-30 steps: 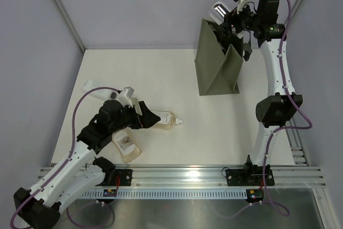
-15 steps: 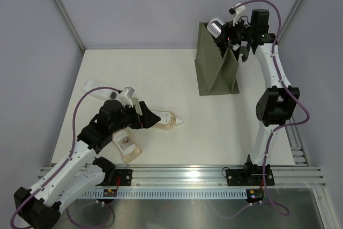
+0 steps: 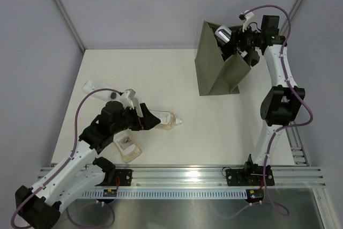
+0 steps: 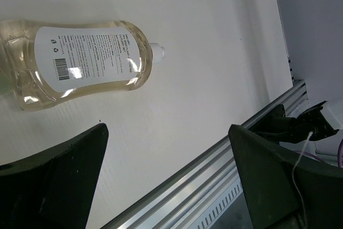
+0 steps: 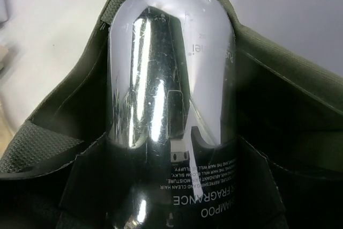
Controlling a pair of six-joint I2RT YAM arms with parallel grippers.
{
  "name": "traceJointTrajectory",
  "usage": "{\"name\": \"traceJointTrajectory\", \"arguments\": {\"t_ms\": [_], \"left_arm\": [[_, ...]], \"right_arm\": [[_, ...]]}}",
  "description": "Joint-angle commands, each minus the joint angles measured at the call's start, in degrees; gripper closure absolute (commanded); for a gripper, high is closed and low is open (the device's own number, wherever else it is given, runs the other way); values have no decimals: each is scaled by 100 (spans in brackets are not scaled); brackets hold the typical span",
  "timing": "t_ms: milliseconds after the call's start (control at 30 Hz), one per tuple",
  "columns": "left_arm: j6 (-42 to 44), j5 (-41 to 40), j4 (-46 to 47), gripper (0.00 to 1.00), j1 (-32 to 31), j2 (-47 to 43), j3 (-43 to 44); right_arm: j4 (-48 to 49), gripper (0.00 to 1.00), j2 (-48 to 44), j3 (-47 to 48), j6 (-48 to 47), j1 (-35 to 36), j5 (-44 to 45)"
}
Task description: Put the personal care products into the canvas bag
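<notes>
Left arm low, reaching right over near-left bench (image 3: 214,127). Left fingers (image 4: 59,181) spread wide, just short of amber bottle (image 4: 80,60) lying flat; not lined up for a grab. Right arm raised at far right, wrist angled down. Right fingers (image 5: 252,181) pinching silver bottle (image 5: 171,79) at canvas bag (image 3: 214,73) mouth, likely for drop-in.

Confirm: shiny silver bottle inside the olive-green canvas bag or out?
Partly in: shiny silver bottle sits in the mouth of the olive-green canvas bag, clamped in the right gripper.
</notes>
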Motion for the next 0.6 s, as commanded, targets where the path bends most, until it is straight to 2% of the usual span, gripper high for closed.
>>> {"name": "traceJointTrajectory", "arguments": {"t_ms": [0,133,333,467,533,567], "left_arm": [[-70,40,199,1,15,17,6],[-113,-13,85,1,15,175,23],[-158,-232,-407,1,7,447,374],[123,-820,-1170,1,-2,605,796],[-51,-1424,-1505,1,-11,789,1024],[-522,-1454,-1767,1,-20,886,1078]], "right_arm": [[-1,15,-502,63,-92,49,-446],[-405,3,-624,116,-83,49,-481],[-1283,1,-669,694,-240,49,-788],[-2275,1,-905,1030,-557,49,-1393],[-2470,1,-1325,795,-548,75,-1465],[-2471,0,-1528,575,-496,84,-1492]]}}
